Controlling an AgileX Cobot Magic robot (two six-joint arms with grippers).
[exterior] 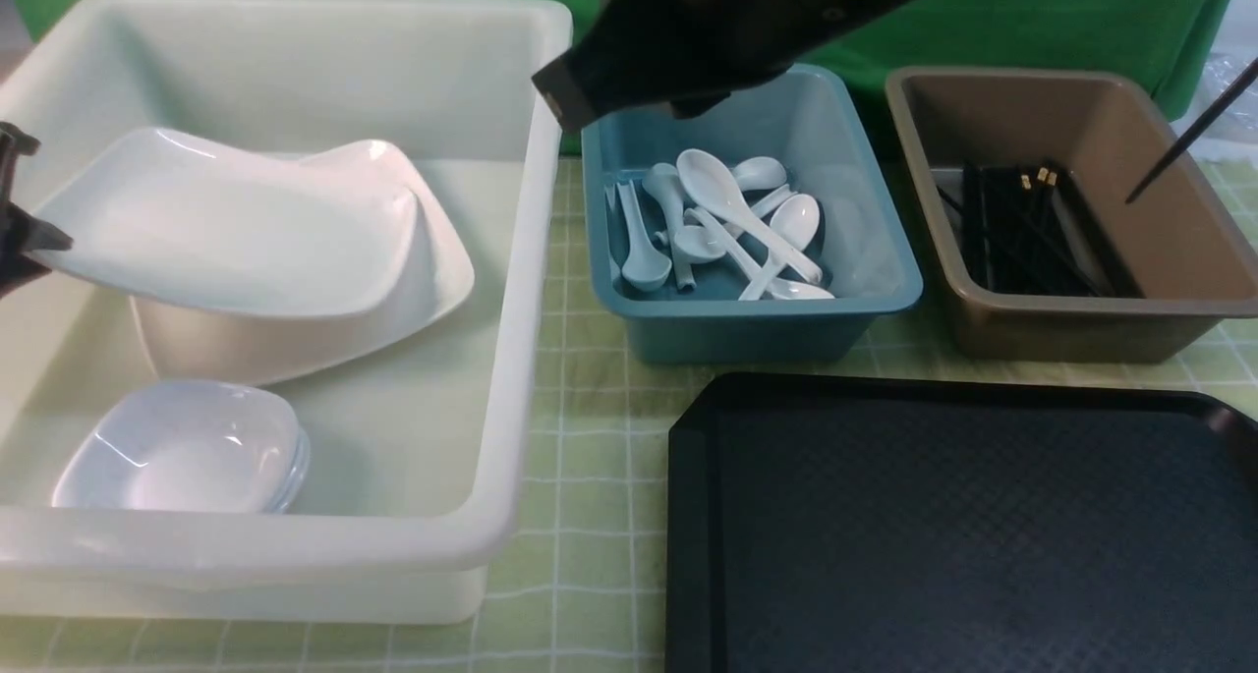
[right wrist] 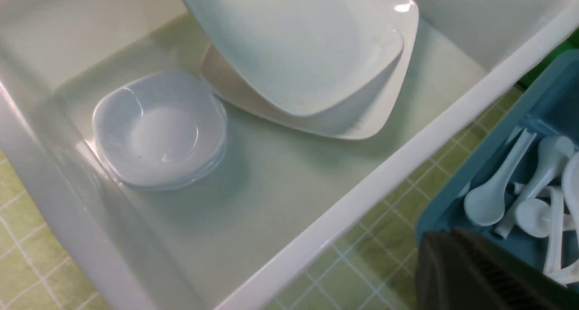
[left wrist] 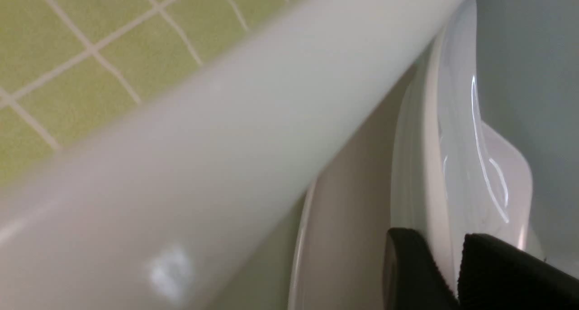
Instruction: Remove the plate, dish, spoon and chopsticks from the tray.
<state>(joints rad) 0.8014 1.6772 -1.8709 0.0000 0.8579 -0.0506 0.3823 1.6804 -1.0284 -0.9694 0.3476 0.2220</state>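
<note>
Straddling the plate [exterior: 236, 231] rim, left gripper [left wrist: 457, 274] — clamped or loose, cannot tell; right gripper [exterior: 575, 88] closed.

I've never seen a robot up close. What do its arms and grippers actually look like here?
Mostly black. The right arm shows as a broad, matte black casing that narrows to a blunt wedge at the right gripper. The left gripper has two flat black fingers with finely ribbed pads. No cables or lettering can be made out in these views.

plate [exterior: 226, 226]: glossy, smooth | tray [exterior: 963, 535]: matt textured plastic | white tub [exterior: 295, 54]: smooth plastic
</note>
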